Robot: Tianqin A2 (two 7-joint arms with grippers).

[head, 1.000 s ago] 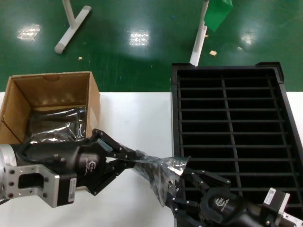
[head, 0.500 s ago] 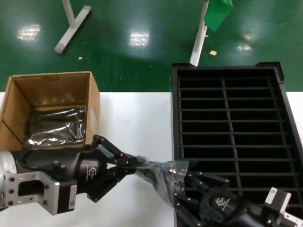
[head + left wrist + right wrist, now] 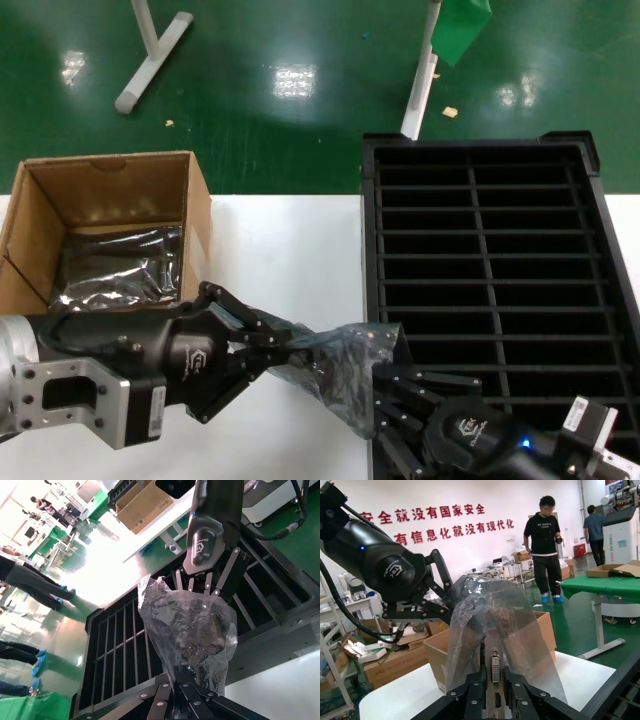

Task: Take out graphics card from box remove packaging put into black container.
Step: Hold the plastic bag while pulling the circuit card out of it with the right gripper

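The packaging point(image 3: 340, 365), a crinkly grey bag, hangs stretched over the white table between my two grippers. My left gripper point(image 3: 288, 343) is shut on its narrow end point(image 3: 186, 675). My right gripper point(image 3: 385, 400), at the near left corner of the black container point(image 3: 490, 260), is closing on the silver bracket of the graphics card point(image 3: 495, 666), whose ports show between the fingers point(image 3: 479, 682). The rest of the card sits inside the bag point(image 3: 490, 620), hidden by the plastic. The box point(image 3: 110, 195) stands open at the far left of the table.
Another grey bag point(image 3: 120, 265) lies inside the box. The bare white table point(image 3: 285, 250) runs between the box and the container. White stand legs point(image 3: 150, 55) stand on the green floor beyond the table. People stand in the background of the right wrist view.
The bag has bunched up and dropped a little lower between the grippers. My right gripper has stayed in place. My left gripper keeps its hold, while my right gripper has closed further.
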